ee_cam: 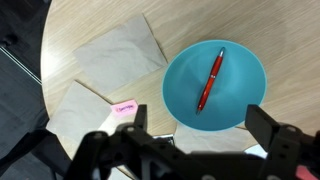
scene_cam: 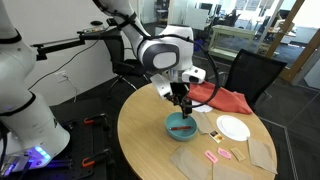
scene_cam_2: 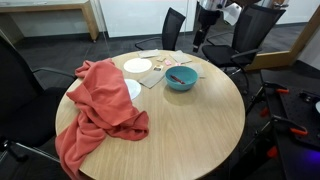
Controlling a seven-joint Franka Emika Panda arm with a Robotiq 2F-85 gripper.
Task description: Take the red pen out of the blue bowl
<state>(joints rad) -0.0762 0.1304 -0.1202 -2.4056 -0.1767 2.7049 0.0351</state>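
The pen (ee_cam: 211,80) lies inside the bowl (ee_cam: 180,95), which stands on the round table (scene_cam_2: 190,125). In the wrist view a paper sheet (ee_cam: 120,48) lies upper left of the bowl, and a second sheet (ee_cam: 85,115) lies lower left, with a small packet (ee_cam: 124,107) at its edge. In an exterior view the plate (scene_cam_2: 137,66) sits left of the bowl, and the cloth (scene_cam_2: 100,105) drapes over the table's left edge.

pen (ee_cam: 211,80) red | bowl (ee_cam: 240,100) teal-blue | cloth (scene_cam_2: 100,110) red | plate (scene_cam: 233,128) white | table (scene_cam_2: 190,130) pale wood | packets (scene_cam: 222,155) pink
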